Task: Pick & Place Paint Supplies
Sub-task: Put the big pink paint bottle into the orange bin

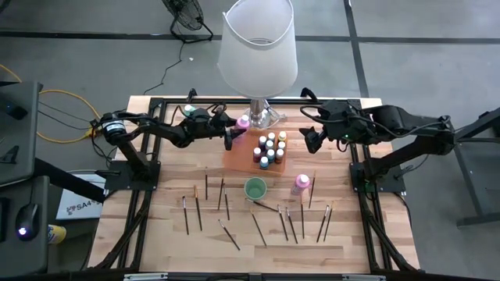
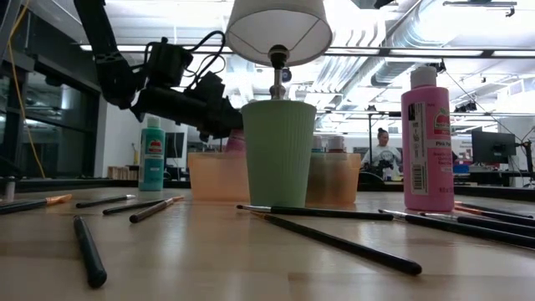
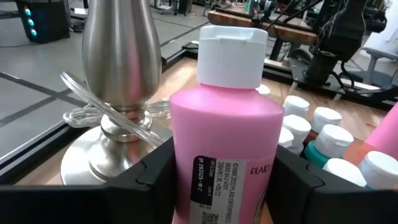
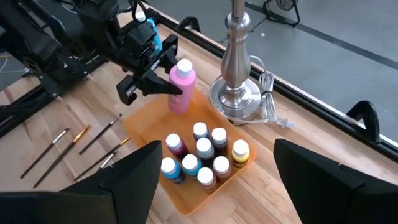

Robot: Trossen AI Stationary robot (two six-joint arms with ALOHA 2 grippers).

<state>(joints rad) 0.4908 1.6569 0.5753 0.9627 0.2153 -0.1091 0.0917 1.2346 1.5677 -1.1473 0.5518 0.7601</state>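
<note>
A tall pink bottle with a white cap stands upright at the far left corner of the orange tray, close to the lamp's base. My left gripper is shut on it, reaching in from the table's left. Several small paint bottles stand clustered in the tray. My right gripper hangs open high above the tray's right side, holding nothing. A second pink bottle and a green cup stand on the table, and thin brushes lie scattered nearer the front. My left gripper pinches the pink bottle's body between its two fingers, one on each side, below the shoulder. The fingers come in about level from the table's left. The bottle stays upright with its base at the tray's corner; whether it rests there I cannot tell.
The silver lamp base and its clear cord stand just beyond the held bottle, with the big white shade overhead. A teal bottle stands at the far left. The black frame rails run along the table's edges.
</note>
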